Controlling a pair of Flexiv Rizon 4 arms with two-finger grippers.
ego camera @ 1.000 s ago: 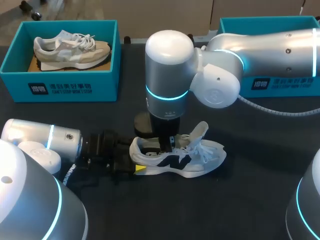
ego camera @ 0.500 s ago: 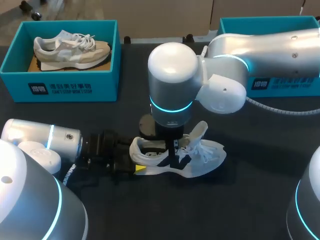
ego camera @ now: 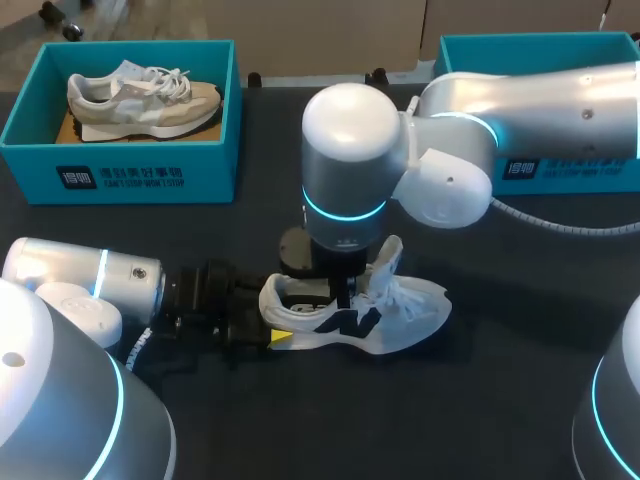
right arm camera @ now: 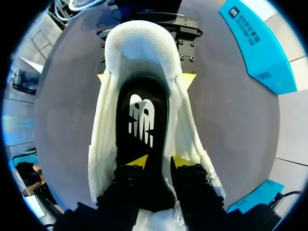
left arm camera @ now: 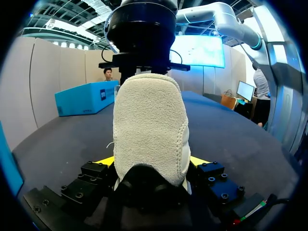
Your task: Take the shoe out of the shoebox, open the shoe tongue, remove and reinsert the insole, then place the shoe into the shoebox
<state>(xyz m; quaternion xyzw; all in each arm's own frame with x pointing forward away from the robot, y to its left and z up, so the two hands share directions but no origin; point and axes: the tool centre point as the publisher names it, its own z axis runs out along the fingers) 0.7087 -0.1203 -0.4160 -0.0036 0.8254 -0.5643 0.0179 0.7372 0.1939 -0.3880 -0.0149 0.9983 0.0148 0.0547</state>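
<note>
White shoe [ego camera: 400,315] out on the dark table [ego camera: 500,400], standing on its sole around the middle, a little toward the near edge, toe pointing to the right edge. The left pincer [left arm camera: 151,162] is clamped on the heel, one yellow tip on each side of it. The right arm stands over the shoe from above, and its pincer [right arm camera: 160,161] is down in the opening with its fingers apart, tips just over the black insole [right arm camera: 142,115]. The tongue [ego camera: 388,262] is pulled up and open. At the far-left corner, a teal shoebox [ego camera: 130,175] holds a beige shoe [ego camera: 140,100]; a second teal box [ego camera: 560,170] sits at the far-right corner.
</note>
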